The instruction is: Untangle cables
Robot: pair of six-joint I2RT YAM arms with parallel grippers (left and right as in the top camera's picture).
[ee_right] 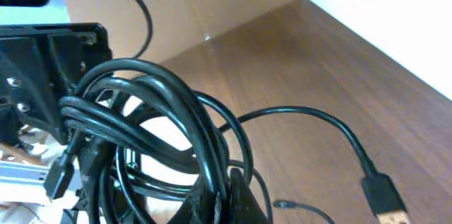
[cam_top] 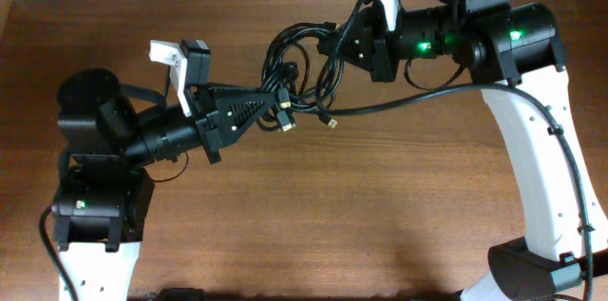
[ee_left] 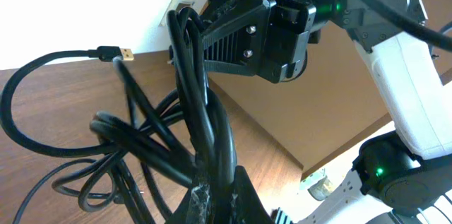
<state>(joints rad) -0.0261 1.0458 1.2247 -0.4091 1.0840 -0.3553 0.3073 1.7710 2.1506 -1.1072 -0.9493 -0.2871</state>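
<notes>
My left claw (cam_top: 276, 103) and right claw (cam_top: 329, 47) each pinch the thin black knotted cables (cam_top: 302, 54), bunched between them (a gold-tipped plug (cam_top: 331, 123) sits near my left claw). I should pull apart slowly so loops slide open, not tighter.

Both arms reach inward, left end effector (cam_top: 277, 103) and right end effector (cam_top: 330, 47) clamped closed, tips near each other.
</notes>
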